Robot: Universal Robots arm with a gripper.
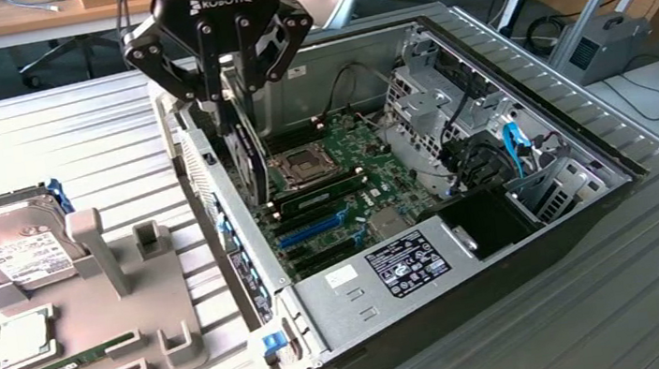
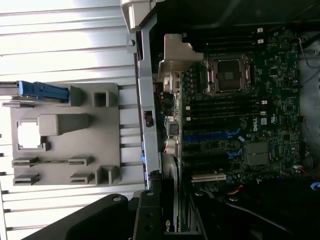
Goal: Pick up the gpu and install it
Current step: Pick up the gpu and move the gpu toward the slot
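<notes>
End effector [image 1: 232, 88] closed part-way on the gpu [image 1: 248, 157]; card pinched by its upper edge, fingers on both faces. Card hangs upright and edge-on directly below the end effector, with its lower end inside the open computer case [image 1: 507, 295], close to the case's rear wall. Whether the card's lower end touches anything: cannot tell.

Wrist view: gpu [image 2: 170, 212] appears as a thin dark strip between the fingers, running towards the motherboard [image 2: 240, 130].

Just beyond the card's lower end: empty CPU socket [image 1: 302, 164] and the dark memory slots beside it. A little further along the board: blue expansion slots [image 1: 310, 229], nothing seated in them. Past those, at the case's end: power supply [image 1: 409, 264], white-and-black label facing up.

Outside the case, well apart from the end effector: grey parts holder [image 1: 94, 317] on the slatted metal counter [image 1: 60, 142]. It carries a hard drive [image 1: 10, 247], a CPU chip [image 1: 24, 337] and a narrow RAM stick [image 1: 62, 362].
</notes>
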